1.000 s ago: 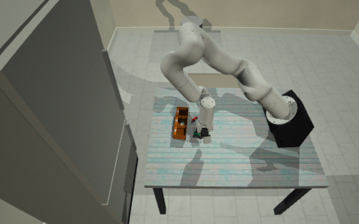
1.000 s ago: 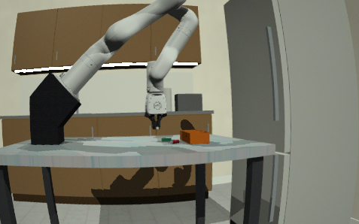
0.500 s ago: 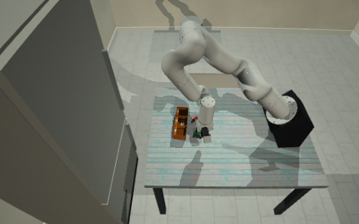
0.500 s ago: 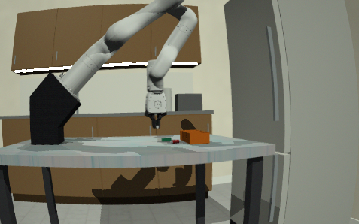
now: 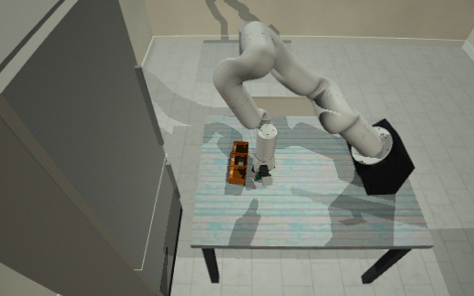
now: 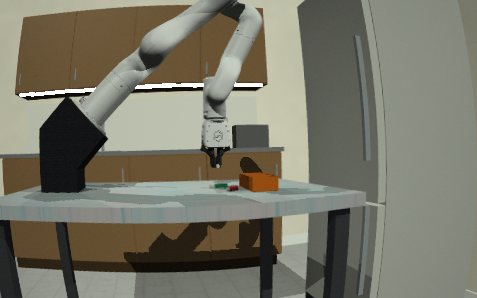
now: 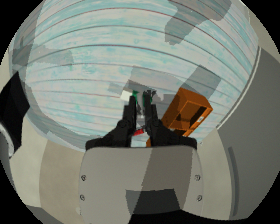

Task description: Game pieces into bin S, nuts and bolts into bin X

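My gripper [image 6: 216, 163] hangs well above the table, just right of the orange bin in the overhead view [image 5: 263, 178]. It is shut on a small dark thing between the fingertips; it is too small to tell what kind of piece it is. The orange bin [image 5: 237, 162] has three compartments and stands on the table; its marks are not readable. It also shows in the side view [image 6: 258, 181] and the wrist view [image 7: 187, 111]. A small green piece [image 6: 220, 185] and a small red piece [image 6: 233, 188] lie on the table beside the bin, below the gripper.
The arm's black base [image 5: 384, 159] stands at the table's right edge. A tall grey fridge [image 6: 389, 145] stands close to the table on the bin's side. Kitchen counters run behind the table.
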`<state>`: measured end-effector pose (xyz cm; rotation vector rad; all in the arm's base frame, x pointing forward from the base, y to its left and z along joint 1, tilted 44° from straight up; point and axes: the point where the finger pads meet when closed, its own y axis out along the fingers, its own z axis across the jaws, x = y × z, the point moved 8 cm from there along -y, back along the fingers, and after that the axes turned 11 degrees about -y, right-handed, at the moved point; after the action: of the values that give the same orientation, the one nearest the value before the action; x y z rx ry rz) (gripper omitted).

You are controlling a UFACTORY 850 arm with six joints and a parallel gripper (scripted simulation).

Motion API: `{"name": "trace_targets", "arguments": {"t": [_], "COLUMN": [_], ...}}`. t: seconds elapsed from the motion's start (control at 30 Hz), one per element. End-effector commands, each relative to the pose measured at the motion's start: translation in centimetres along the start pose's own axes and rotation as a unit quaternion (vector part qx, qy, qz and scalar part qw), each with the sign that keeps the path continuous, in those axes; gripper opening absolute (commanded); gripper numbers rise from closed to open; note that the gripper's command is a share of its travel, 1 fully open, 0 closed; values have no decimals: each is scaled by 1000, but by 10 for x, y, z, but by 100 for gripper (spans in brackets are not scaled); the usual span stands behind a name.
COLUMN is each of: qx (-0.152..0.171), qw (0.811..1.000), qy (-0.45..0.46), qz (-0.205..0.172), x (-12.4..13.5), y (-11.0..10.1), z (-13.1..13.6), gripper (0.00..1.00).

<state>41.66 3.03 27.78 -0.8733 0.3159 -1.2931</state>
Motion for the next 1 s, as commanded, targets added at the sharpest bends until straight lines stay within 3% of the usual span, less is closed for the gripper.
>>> {"name": "trace_targets", "arguments": {"t": [0.0, 0.23, 0.47, 0.67, 0.97], "qx": [0, 0, 0, 0, 0], "qw": [1000, 1000, 989, 989, 989], "qy": [0, 25, 150, 150, 150], "qz": [2, 2, 2, 2, 2], "x": [19, 35, 64, 88, 89], "y": [0, 1, 1, 1, 1], "z": [20, 37, 67, 92, 94], "gripper": [0, 0, 0, 0, 0]}}
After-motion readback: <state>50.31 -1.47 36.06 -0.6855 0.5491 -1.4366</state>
